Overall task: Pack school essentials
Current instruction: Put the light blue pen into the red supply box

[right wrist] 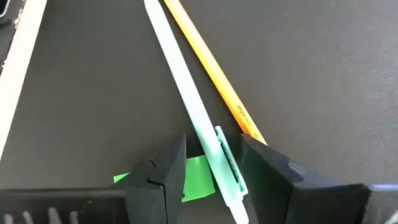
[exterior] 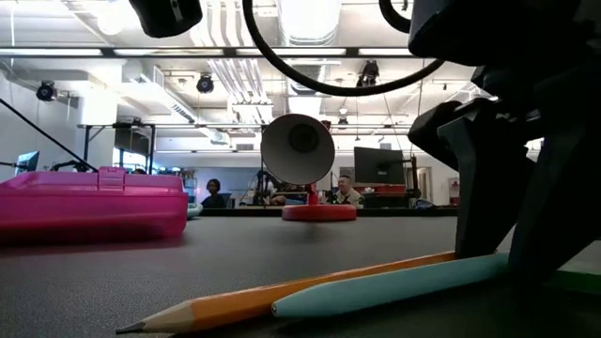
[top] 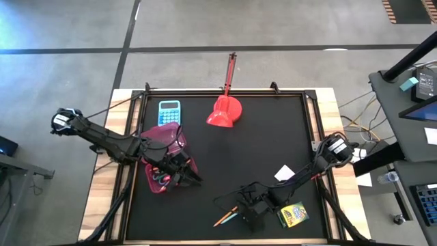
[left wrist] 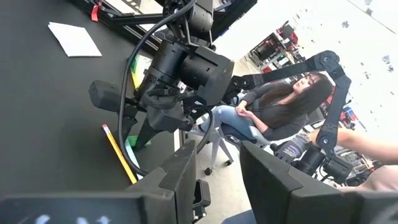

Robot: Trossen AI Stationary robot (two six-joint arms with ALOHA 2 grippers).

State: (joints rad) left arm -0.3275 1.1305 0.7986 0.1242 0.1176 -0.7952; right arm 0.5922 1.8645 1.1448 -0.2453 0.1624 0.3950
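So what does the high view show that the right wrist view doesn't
Only the high view: the left gripper at the pink case, the blue calculator, the red lamp, the white square and the crayon box.

Only the right wrist view: the pale blue pen passing between the right gripper's open fingers, with a green slip under it.

Both: the orange pencil beside the pen on the black mat.
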